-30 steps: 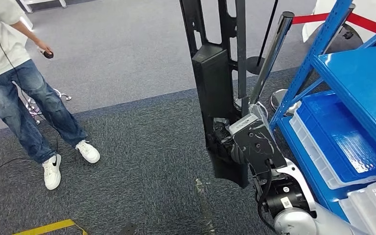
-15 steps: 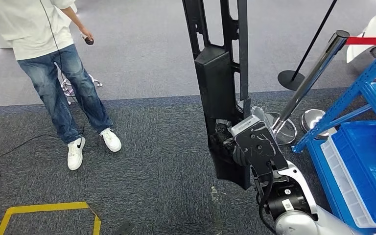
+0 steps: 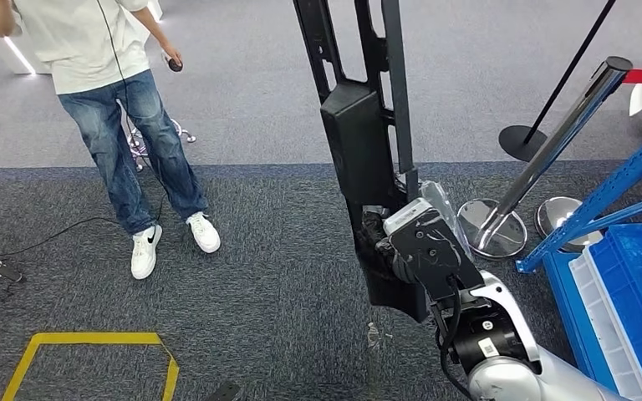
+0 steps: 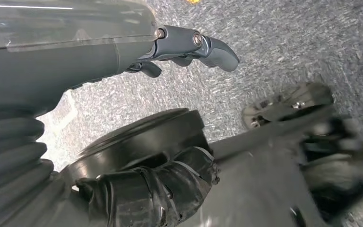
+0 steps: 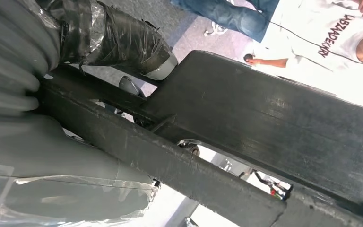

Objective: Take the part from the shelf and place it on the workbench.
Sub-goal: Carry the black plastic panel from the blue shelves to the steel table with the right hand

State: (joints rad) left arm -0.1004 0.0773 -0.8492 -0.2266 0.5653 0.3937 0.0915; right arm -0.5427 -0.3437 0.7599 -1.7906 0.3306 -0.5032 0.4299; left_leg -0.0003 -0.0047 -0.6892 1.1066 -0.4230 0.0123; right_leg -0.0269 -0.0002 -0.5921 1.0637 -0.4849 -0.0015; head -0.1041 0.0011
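Near the middle of the head view, the part (image 3: 366, 159) stood almost upright: a long black plastic piece with slotted rails above and a solid boxy section lower down. Its lower end was gripped by the right hand (image 3: 414, 251), fingers wrapped around it. The left hand (image 4: 189, 47) hung over grey carpet (image 3: 267, 276), fingers apart, holding nothing. A person (image 3: 125, 117) stood far left.
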